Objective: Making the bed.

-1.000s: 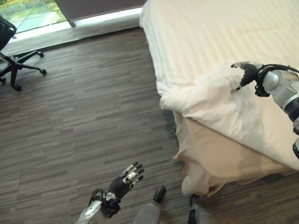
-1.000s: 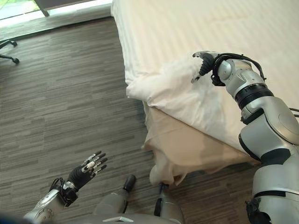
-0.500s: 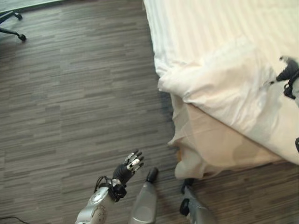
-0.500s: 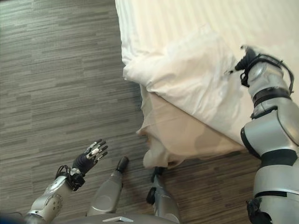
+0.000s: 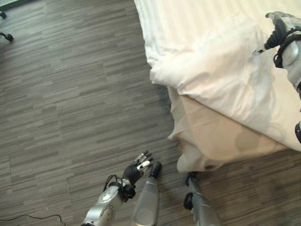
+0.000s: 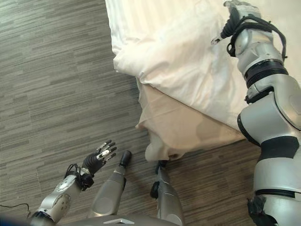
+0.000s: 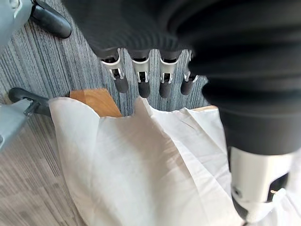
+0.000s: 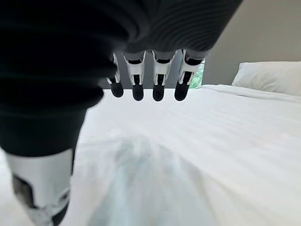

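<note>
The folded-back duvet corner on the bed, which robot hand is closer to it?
Right. The right robot hand is over the bed at the upper edge of the folded duvet. The left robot hand hangs open above the floor, well short of the bed.

Bed (image 5: 202, 28) cut off by the frame's top and right edges; chair base (image 5: 4, 36), upper left, mostly cropped; folded duvet (image 8: 141, 183) blurred in the right wrist view.
</note>
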Controlling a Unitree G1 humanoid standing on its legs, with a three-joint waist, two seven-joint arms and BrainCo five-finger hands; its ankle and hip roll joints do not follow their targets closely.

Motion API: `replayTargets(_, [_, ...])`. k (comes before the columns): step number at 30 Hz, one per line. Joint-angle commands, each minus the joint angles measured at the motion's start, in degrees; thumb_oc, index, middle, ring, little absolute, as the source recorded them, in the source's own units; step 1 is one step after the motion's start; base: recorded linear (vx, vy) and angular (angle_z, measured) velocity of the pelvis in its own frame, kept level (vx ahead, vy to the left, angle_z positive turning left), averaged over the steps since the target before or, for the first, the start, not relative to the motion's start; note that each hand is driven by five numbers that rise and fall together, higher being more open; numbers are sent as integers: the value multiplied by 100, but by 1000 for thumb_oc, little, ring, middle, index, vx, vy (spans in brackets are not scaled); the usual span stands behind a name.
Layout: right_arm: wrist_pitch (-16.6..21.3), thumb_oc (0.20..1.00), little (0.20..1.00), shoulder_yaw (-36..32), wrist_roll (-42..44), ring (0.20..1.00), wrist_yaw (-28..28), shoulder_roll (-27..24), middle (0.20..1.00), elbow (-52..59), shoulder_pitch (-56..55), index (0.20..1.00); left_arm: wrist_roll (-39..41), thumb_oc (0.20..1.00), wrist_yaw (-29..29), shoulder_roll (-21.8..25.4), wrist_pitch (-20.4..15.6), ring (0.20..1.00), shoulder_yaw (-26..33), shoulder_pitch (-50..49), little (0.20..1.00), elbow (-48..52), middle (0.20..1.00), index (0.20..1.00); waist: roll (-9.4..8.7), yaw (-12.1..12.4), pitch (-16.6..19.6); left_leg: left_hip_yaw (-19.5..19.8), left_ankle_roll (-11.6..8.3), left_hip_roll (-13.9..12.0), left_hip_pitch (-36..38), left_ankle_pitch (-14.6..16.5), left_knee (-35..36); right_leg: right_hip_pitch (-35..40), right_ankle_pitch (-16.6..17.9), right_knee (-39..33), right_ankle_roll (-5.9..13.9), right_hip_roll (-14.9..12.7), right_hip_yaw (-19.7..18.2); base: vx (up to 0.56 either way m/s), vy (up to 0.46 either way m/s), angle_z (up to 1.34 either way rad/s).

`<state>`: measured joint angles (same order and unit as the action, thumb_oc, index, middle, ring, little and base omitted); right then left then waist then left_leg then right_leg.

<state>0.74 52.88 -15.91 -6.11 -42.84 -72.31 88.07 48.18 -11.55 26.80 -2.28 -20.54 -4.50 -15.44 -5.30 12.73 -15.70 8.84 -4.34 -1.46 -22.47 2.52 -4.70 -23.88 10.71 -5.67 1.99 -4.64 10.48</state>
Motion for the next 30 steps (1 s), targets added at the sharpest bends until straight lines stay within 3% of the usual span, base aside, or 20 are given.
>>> replayTargets(1, [27,1000,1000,371,74,1000,-191,-177,1000,-188,751,1000,-91,1000,74,75,-270,1000,-187,115,1000,359,1000,1000,86,107,-202,-555,-131,-191,-140,-1326,970,432,-262,67,646,-146,109,-32,-9,1])
replayTargets(4, [28,1000,1000,480,90,1000,-176,-225,1000,-503,962,1000,-78,1000,83,95,-317,1000,-217,195,1000,372,1000,1000,179,216,-403,-513,-150,-153,-413,-1377,970,197,-197,67,657,-160,138,-100,-22,4])
replayTargets(7, [140,1000,1000,163,812,1000,-161,-508,1000,-366,778,1000,19,1000,270,-115,-437,1000,-148,256,1000,246,1000,1000,269,346,-672,-451,-182,-92,-976,-1508,970,-368,-14,67,703,-152,136,-97,-24,19])
replayTargets(14, [138,1000,1000,9,411,1000,107,54,1000,-576,8,1000,-331,1000,221,-336,-427,1000,-501,452,1000,20,1000,1000,355,396,-882,-524,-130,-121,-904,-1505,970,-406,-18,67,671,-112,-13,5,19,-7])
replayTargets(15, [154,238,238,-36,286,238,140,135,238,-502,-222,238,-351,1000,254,-380,-443,1000,-522,513,1000,31,1000,1000,372,384,-897,-526,-123,-108,-860,-1493,970,-364,-27,67,668,-126,-4,13,46,-10])
replayTargets(16, [178,200,200,0,59,200,124,220,200,-257,-568,200,-357,1000,307,-452,-470,1000,-526,586,1000,37,1000,1000,371,344,-910,-540,-113,-92,-781,-1460,970,-297,-35,67,667,-145,-10,18,66,-13])
replayTargets(21, [260,200,200,-156,-199,200,219,411,200,1155,-1924,200,-427,1000,485,-639,-557,1000,-285,674,1000,-124,1000,1000,248,90,-952,-614,-94,-93,-590,-1379,970,-170,-37,67,668,-162,-41,7,38,-5])
replayTargets(24, [236,200,200,-223,-584,200,569,432,200,2660,-3116,200,-524,1000,601,-696,-591,1000,-5,557,1000,-205,1000,1000,87,-135,-975,-688,-81,-116,-402,-1283,970,-37,-65,67,661,-148,-85,19,28,-3])
replayTargets(27, [252,200,200,-403,-1031,200,849,829,200,3179,-4344,200,-501,1000,634,-751,-625,1000,152,457,1000,-195,1000,1000,25,-278,-942,-739,-64,-136,-261,-1214,970,93,-103,67,673,-174,-75,27,25,-15])
replayTargets(30, [336,200,200,-859,-1181,200,1327,946,200,4410,-5986,200,-667,1000,729,-637,-678,1000,414,380,1000,-121,1000,1000,-48,-489,-833,-812,-50,-148,-29,-1121,970,289,-138,67,700,-213,-82,30,44,-17])
